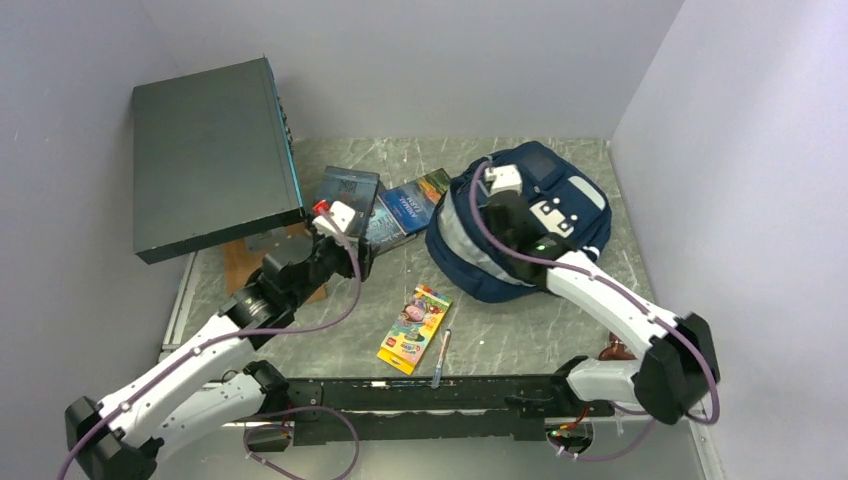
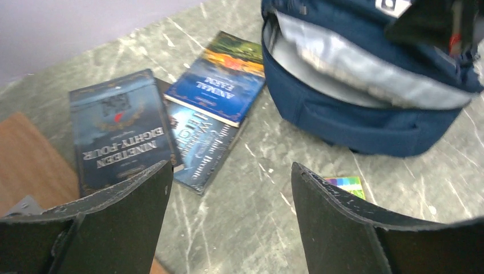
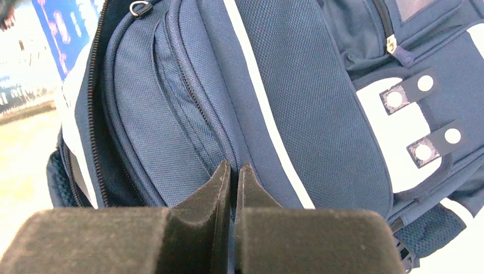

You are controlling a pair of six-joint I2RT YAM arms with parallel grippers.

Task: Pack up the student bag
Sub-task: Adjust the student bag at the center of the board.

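Navy student bag [image 1: 468,258] sits near three books [image 2: 220,77], perhaps one pen [image 1: 442,358].

My left arm [image 1: 175,372] and right arm [image 1: 600,290] were white shells with black joints, a purple cable [image 1: 716,385] trailing each; the left gripper [image 2: 231,171] and right gripper [image 3: 234,168] wore matte black fingers.
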